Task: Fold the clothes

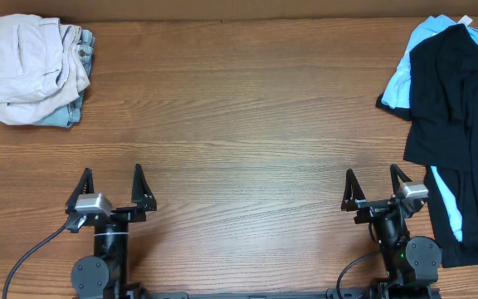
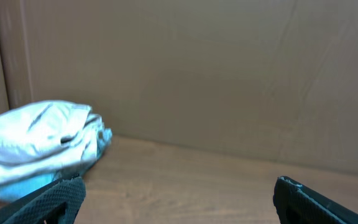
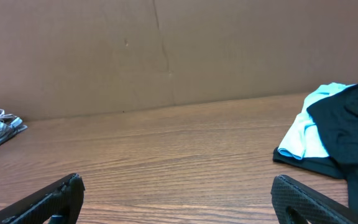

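The pale beige shorts [image 1: 25, 65] lie folded in a heap at the far left corner of the table, on top of light-blue denim shorts [image 1: 75, 79]. The heap also shows at the left of the left wrist view [image 2: 33, 146]. My left gripper [image 1: 111, 189] is open and empty near the front edge, far from the heap; its fingers frame bare wood in the left wrist view [image 2: 179, 199]. My right gripper [image 1: 378, 188] is open and empty near the front right; it also shows in the right wrist view [image 3: 179, 199].
A black and sky-blue garment pile [image 1: 457, 124] lies along the right side, close to my right gripper, and shows in the right wrist view [image 3: 334, 134]. A brown cardboard wall [image 3: 166, 50] runs behind the wooden table [image 1: 239, 124].
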